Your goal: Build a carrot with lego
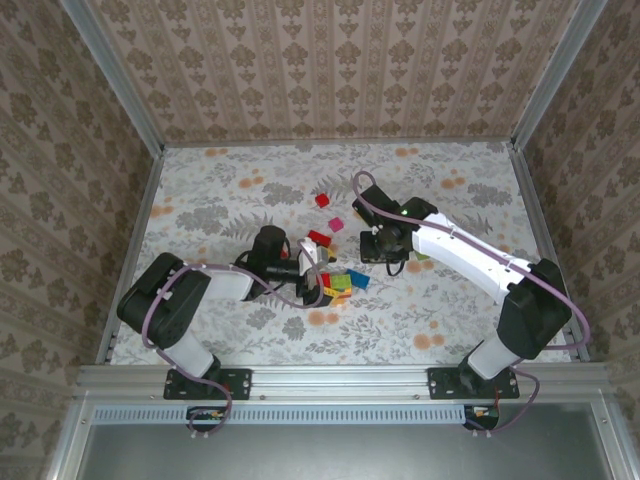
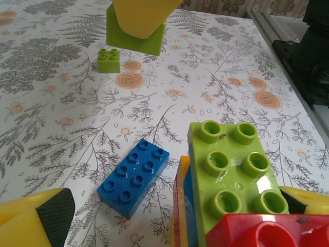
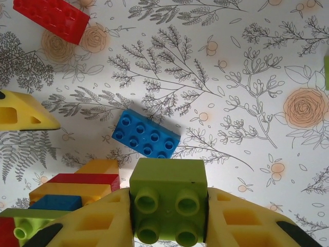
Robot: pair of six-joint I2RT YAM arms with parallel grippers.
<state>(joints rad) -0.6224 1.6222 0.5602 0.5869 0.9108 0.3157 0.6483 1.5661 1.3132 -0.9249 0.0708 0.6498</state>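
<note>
While the right gripper (image 3: 168,216) pinches a small green brick (image 3: 168,190) between its fingers above the flowered table (image 3: 247,77), a blue brick (image 3: 146,135) lies flat just beyond it. The left gripper (image 2: 169,211) stands spread wide, with a stacked lego cluster (image 2: 234,164), green and red on top, between its fingers. A loose green brick (image 2: 109,60) and a red brick (image 3: 51,18) lie farther out.

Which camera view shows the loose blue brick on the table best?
Left wrist: the blue brick lies close and whole, all eight studs and a side wall clear. Right wrist shows it whole too, but smaller. In top external it is a tiny blue speck.
</note>
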